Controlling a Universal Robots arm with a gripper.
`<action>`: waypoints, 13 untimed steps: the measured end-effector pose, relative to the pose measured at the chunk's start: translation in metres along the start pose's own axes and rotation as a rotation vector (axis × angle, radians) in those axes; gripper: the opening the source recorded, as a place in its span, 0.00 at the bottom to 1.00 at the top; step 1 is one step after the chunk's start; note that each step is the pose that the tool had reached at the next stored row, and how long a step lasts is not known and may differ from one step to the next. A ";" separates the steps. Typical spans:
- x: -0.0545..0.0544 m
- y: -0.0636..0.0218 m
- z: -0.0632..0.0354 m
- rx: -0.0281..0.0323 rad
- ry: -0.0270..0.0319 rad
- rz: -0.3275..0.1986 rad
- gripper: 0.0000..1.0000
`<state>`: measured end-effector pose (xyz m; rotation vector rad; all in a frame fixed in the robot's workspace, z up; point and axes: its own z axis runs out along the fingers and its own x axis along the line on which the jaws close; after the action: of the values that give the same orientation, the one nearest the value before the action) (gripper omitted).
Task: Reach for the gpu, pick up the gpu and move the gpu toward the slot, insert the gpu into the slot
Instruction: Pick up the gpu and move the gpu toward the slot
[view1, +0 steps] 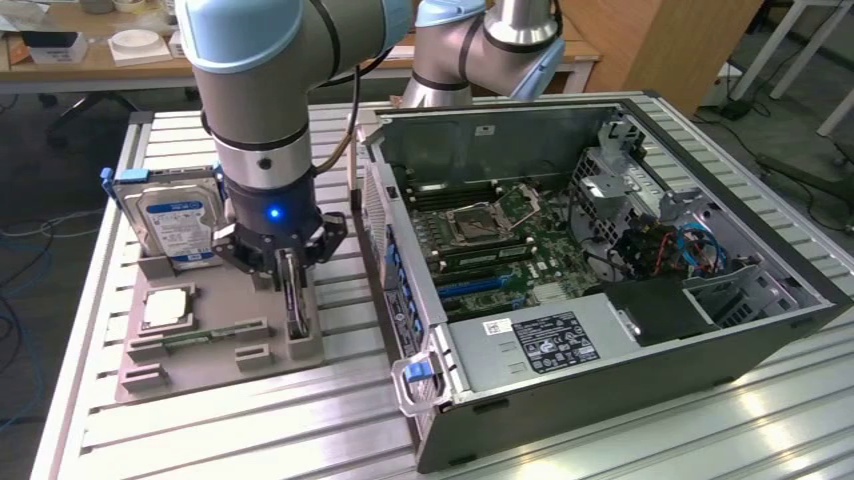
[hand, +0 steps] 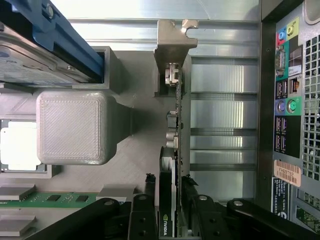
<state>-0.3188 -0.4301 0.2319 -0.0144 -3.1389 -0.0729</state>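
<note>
The gpu (view1: 296, 312) stands on edge in a grey holder (view1: 214, 375) at the exterior view's left, beside the open computer case (view1: 747, 330). In the wrist view the gpu (hand: 172, 125) appears edge-on, with its silvery bracket (hand: 173, 40) at the far end. My gripper (view1: 291, 288) is lowered straight over it. The gripper (hand: 169, 182) has one black finger pressed against each face of the card, shut on it. The card still rests in the holder. The slot (view1: 501, 298) is a dark strip on the motherboard next to the blue connector strip (view1: 481, 284).
A silver hard drive with a blue label (view1: 174, 215) stands upright in the holder just beside my gripper. A processor chip (view1: 167, 308) and a green memory stick (view1: 200, 335) lie on the same holder. The case's rear wall (view1: 387, 250) rises close to the gpu.
</note>
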 end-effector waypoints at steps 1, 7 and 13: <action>0.000 0.0000 0.0000 0.0000 0.0000 0.000 0.37; 0.000 0.0000 0.0001 -0.0001 0.0000 0.000 0.30; -0.001 0.0000 0.0002 -0.0001 0.0000 0.000 0.30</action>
<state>-0.3175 -0.4301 0.2317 -0.0145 -3.1388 -0.0730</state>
